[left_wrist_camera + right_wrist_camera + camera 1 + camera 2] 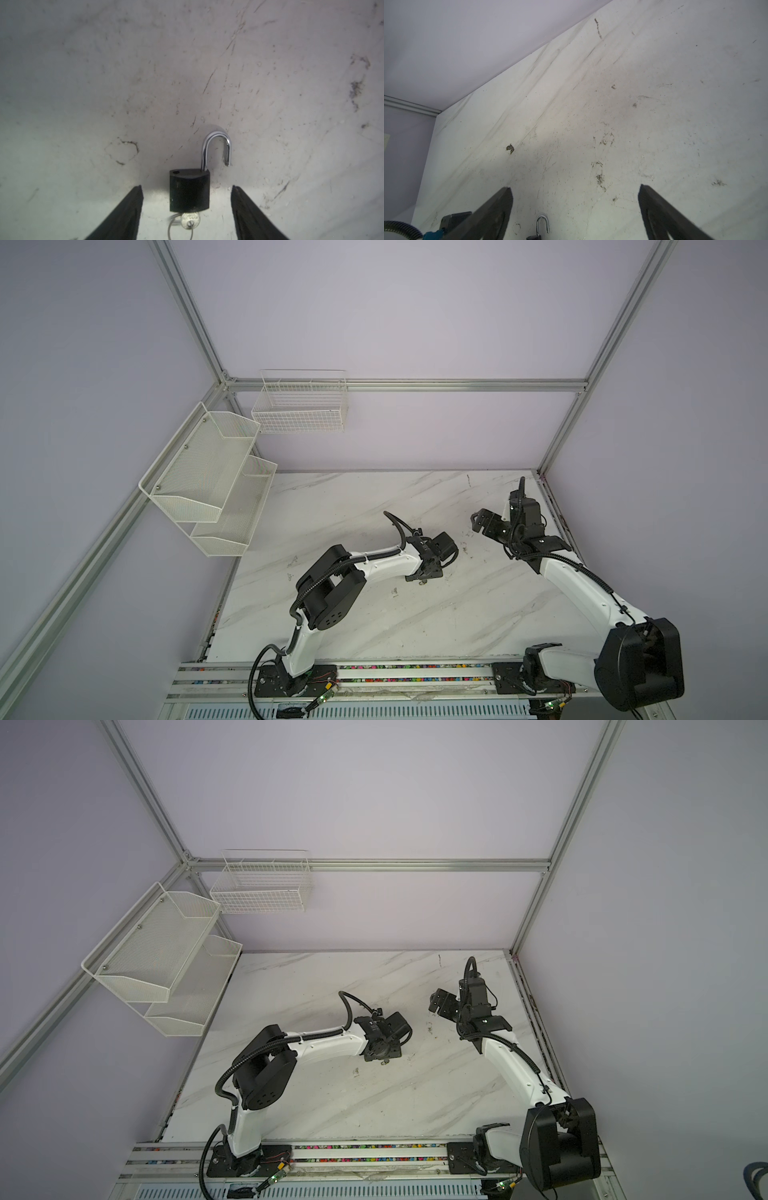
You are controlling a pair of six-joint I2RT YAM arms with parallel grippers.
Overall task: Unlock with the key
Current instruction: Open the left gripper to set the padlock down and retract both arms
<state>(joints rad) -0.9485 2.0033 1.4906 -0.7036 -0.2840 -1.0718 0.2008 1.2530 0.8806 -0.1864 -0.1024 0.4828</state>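
- The left gripper (187, 187) stood wide open over the table (83, 83). Its fingers (128, 207) sat one on each side of the padlock (189, 193), neither touching it, and it held nothing.
- The padlock lay on the table between those fingers, near the table's middle. In both top views the left gripper (424, 574) hid nearly all of it.
- The shackle (216, 145) was sprung. One leg stayed in the black body, and the free end was out of its hole and turned off to the side.
- The key (190, 221) sat in the end of the body opposite the shackle, with a wire ring (172, 226) through it.
- The right gripper (575, 187) was also wide open and empty, hanging over the table well apart from the padlock. Its wrist view caught the shackle (543, 224) at the frame's edge, between its fingers.
- In a top view the right gripper (478, 522) stood to the right of the left one, its fingers pointing toward it.
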